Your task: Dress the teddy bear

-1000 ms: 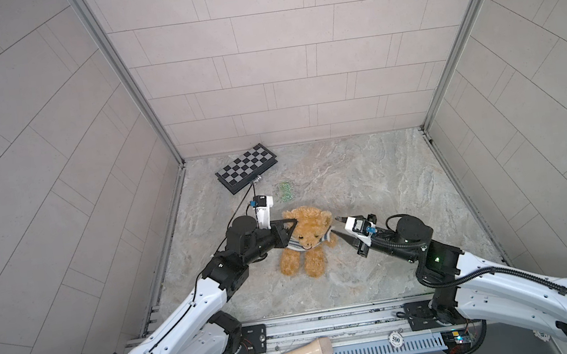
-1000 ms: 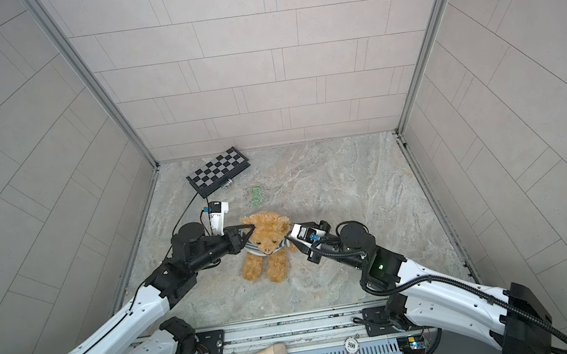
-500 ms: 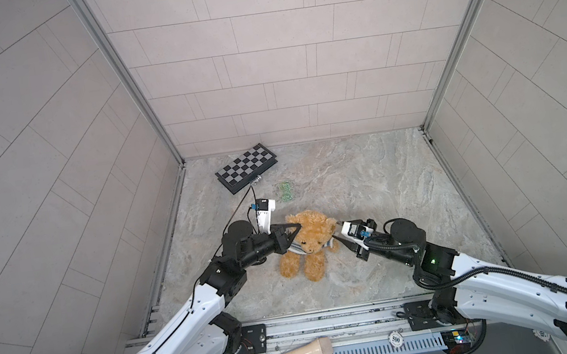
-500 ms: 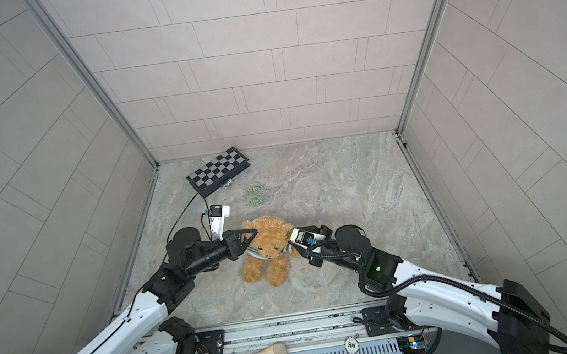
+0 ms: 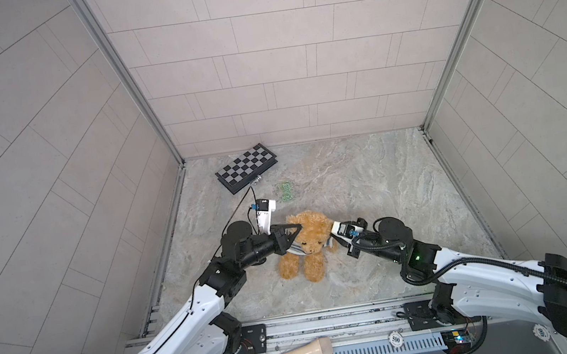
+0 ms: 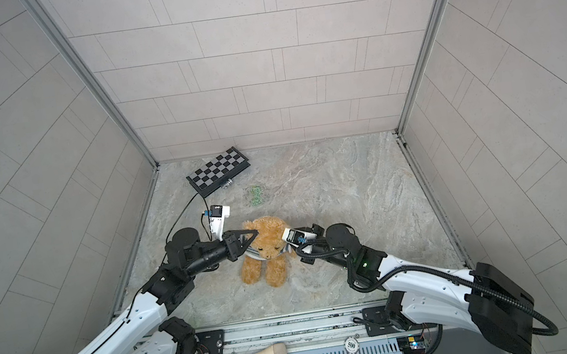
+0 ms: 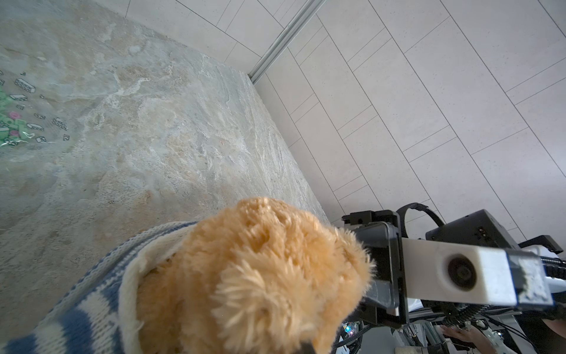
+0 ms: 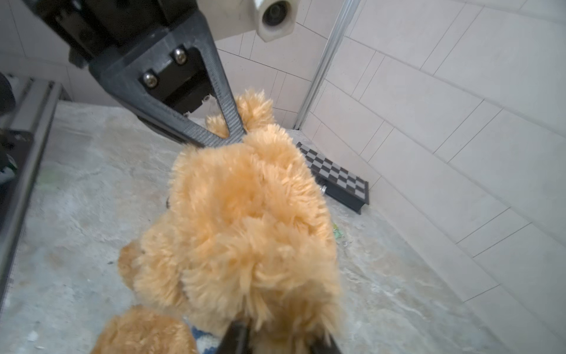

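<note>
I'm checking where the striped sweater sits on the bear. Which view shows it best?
The left wrist view: the striped sweater is close and sharp, its cream collar open around the teddy bear. In both top views only a thin striped band shows under the chin. The right wrist view shows a blue-white scrap amid fur.

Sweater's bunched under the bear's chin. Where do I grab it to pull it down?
I'd pinch the striped sweater at its lower hem, coming in from the flanks of the teddy bear: its head is through the collar, and the knit sits gathered above the legs.
</note>
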